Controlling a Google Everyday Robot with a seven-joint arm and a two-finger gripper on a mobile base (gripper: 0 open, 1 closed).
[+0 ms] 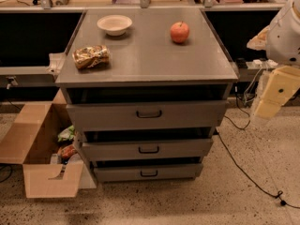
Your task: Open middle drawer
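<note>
The middle drawer (147, 148) is a wide grey front of medium height with a small black loop handle (148, 150) at its centre. It sits in the grey cabinet (147, 76), between the taller top drawer (146, 115) and the slimmer bottom drawer (148, 172). A dark gap shows above each front, and each front sticks out a little from the cabinet. My gripper (266, 108) hangs at the right edge on the white arm (286, 32), beige and pointing down-left. It is well right of the cabinet, about level with the top drawer, and touches nothing.
On the cabinet top lie a white bowl (115, 24), a red apple (179, 32) and a snack bag (91, 56). An open cardboard box (40, 149) with items stands on the floor at the left. A black cable (243, 168) runs over the floor at the right.
</note>
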